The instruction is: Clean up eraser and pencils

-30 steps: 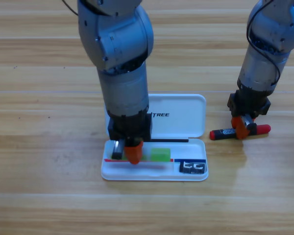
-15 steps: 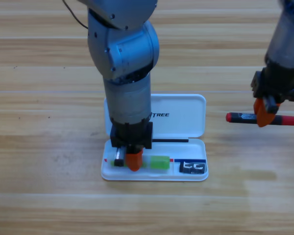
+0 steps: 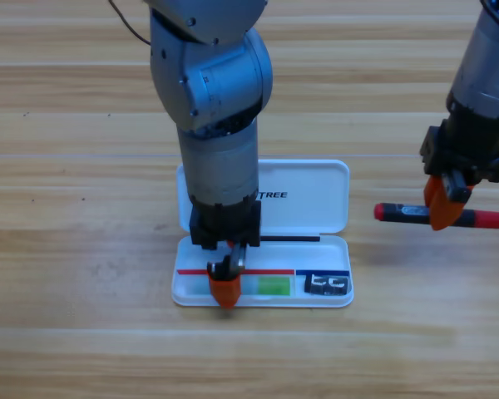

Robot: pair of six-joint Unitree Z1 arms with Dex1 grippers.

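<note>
Wooden table [image 3: 75, 166] carries an open white case [image 3: 303, 199], lid up. Left gripper [image 3: 226, 278] points down into the tray's left part — its jaws are spread wide. Just right of it lies the pale pencil's green end [image 3: 273, 286], and the eraser [image 3: 328, 283] sits at the tray's right end. Right gripper [image 3: 445, 204] pinches the black pencil with red ends [image 3: 482, 219] — level, right of the case

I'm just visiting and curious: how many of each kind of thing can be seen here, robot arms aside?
Pencils: 2, one with a green end in the case, one black with red ends in the right claw
Eraser: 1, in the case
White case: 1
Total: 4
The left claw is over the case.
</note>
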